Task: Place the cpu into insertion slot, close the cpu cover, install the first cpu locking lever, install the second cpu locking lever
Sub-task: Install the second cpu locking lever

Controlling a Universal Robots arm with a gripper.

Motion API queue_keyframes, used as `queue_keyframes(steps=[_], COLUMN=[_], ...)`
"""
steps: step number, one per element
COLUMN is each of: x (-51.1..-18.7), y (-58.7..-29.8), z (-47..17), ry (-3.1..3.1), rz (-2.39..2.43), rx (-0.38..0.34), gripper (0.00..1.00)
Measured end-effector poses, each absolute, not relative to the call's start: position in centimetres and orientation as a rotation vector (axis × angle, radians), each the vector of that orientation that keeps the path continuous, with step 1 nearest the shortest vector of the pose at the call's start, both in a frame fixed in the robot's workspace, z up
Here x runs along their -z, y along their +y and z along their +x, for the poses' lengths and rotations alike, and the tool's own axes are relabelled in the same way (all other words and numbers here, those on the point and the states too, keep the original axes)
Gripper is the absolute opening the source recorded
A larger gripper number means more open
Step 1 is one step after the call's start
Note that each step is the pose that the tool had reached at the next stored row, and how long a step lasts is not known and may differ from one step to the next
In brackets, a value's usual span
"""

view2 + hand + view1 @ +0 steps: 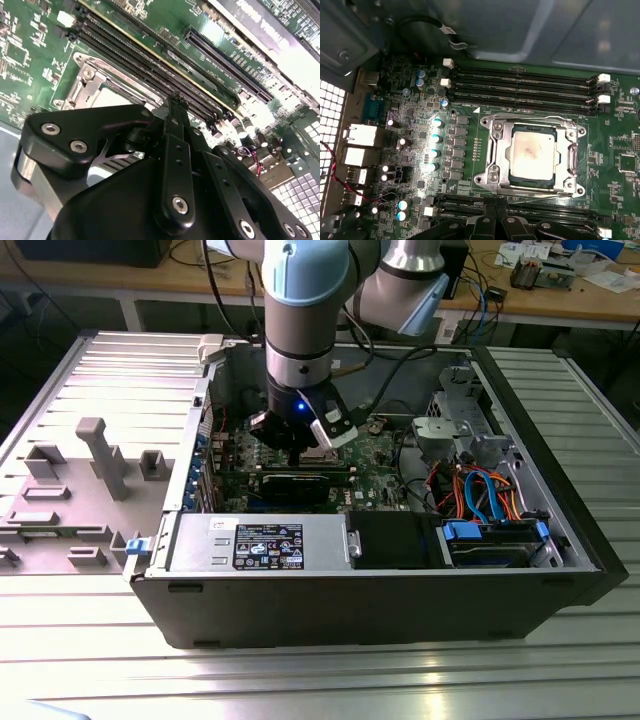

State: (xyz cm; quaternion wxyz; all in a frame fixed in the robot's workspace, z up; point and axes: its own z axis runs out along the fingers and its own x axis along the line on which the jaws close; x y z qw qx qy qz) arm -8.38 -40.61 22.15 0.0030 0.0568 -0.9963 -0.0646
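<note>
— Just below the hand [300,440], what is seen on the green board?

— The cpu [532,155] is seen lying flat in the insertion slot [534,186], its dull metal top facing up. The cpu cover [501,150] is laid down around it as a silvery frame, so the chip shows through the square window.

— Why is the hand kept so close above it?

— It is judged that the socket area is being worked at: in the second wrist view the hand [176,106] is poised right over the socket's metal edge, beside the long memory slots [150,70].

— Is anything being gripped?

— Nothing is seen held. The black fingers [176,117] appear drawn together into a narrow tip, suited for pressing or hooking a thin part, it is judged.

— And the locking levers?

— Thin metal rods are glimpsed along the frame's edges; whether they are latched cannot be told.
</note>
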Motion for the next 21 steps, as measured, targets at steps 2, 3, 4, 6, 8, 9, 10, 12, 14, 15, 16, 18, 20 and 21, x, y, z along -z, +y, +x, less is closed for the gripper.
queue_keyframes(steps=[2, 3, 4, 6, 8, 9, 10, 12, 14, 15, 16, 18, 20, 21], x=[-21.94, -21.83, -21.68, -21.38, -21.37, -21.37, -21.37, -21.36, -21.36, -21.36, -21.36, -21.35, -21.34, -21.34], y=[-40.61, -40.61, -40.61, -40.61, -40.61, -40.61, -40.61, -40.61, -40.61, -40.61, -40.61, -40.61, -40.61, -40.61], z=[-8.86, -8.96, -9.03, -9.11, -9.11, -9.12, -9.12, -9.12, -9.11, -9.11, -9.11, -9.11, -9.11, -9.12], ry=[-3.122, -3.122, -3.121, -3.121, -3.121, -3.121, -3.121, -3.12, -3.12, -3.12, -3.12, -3.12, -3.12, -3.12], rz=[0.187, 0.187, 0.188, 0.188, 0.187, 0.187, 0.187, 0.187, 0.188, 0.188, 0.188, 0.188, 0.188, 0.188], rx=[0.209, 0.213, 0.22, 0.234, 0.241, 0.243, 0.244, 0.249, 0.253, 0.254, 0.256, 0.262, 0.267, 0.268], gripper=[0.11, 0.11, 0.11, 0.11, 0.11, 0.11, 0.11, 0.11, 0.11, 0.11, 0.11, 0.11, 0.11, 0.11])
